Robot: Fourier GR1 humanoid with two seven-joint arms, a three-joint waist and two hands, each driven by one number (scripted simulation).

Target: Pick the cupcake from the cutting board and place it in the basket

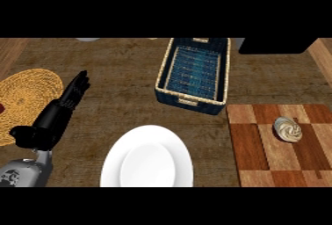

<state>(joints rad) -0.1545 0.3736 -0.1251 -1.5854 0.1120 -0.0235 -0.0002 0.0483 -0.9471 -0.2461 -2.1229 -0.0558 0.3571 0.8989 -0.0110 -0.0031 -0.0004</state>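
A cream-swirled cupcake (pixel 289 129) sits on the wooden patchwork cutting board (pixel 259 149) at the right of the counter. A dark blue basket (pixel 194 102) with a pale woven rim stands at the top middle, nothing inside it. My left hand (pixel 65 103) shows at the left, open with straight fingers pointing up, far from both the cupcake and the basket. My right hand does not show.
A white plate (pixel 148 159) lies at the bottom middle. A round woven straw mat (pixel 26 94) lies at the far left, partly under my left forearm. A black object (pixel 276 45) sits at the top right edge.
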